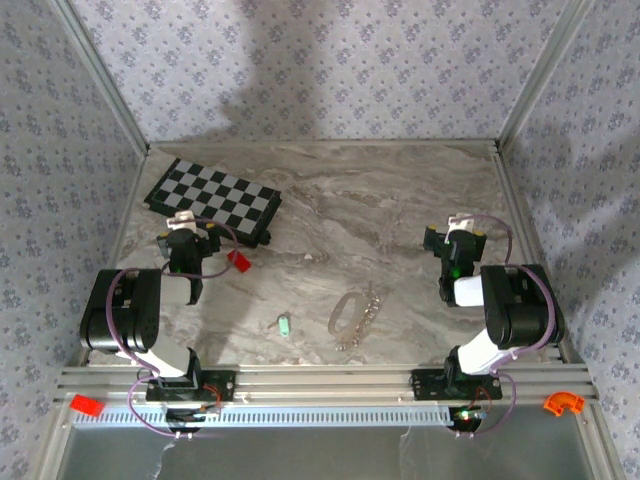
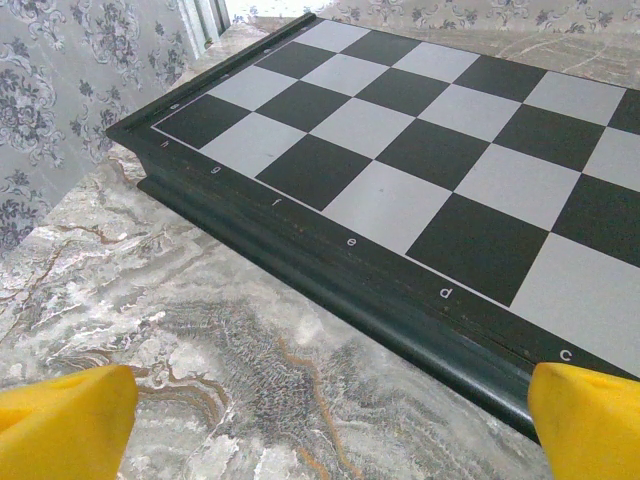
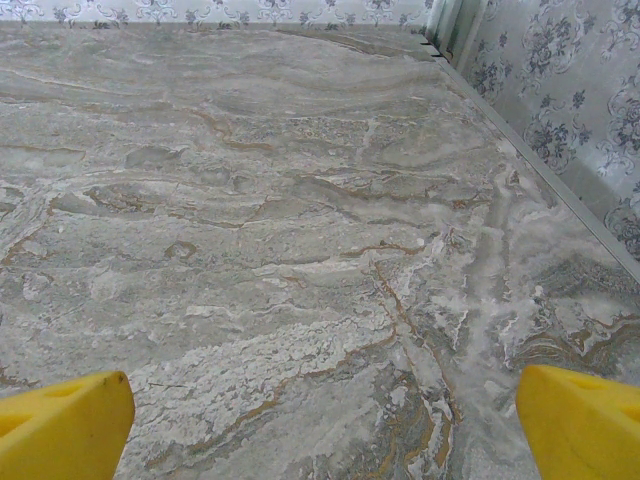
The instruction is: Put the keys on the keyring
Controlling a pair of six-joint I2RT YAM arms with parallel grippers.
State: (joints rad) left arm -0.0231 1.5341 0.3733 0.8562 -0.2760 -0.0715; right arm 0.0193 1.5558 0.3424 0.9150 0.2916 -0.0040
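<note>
Keys (image 1: pixel 285 325) near keyring (image 1: pixel 352 318) (apart), left gripper (image 2: pixel 320 425), right gripper (image 3: pixel 320 420) both spread wide

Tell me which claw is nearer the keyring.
Right. The right claw sits beyond and right of the keyring; the left claw is farther off, by the chessboard.

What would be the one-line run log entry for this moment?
left end effector: open, empty, facing chessboard | right end effector: open, empty | key, keyring: apart, on table

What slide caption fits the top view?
With left gripper and right gripper open, key and keyring lie apart on the table.
</note>
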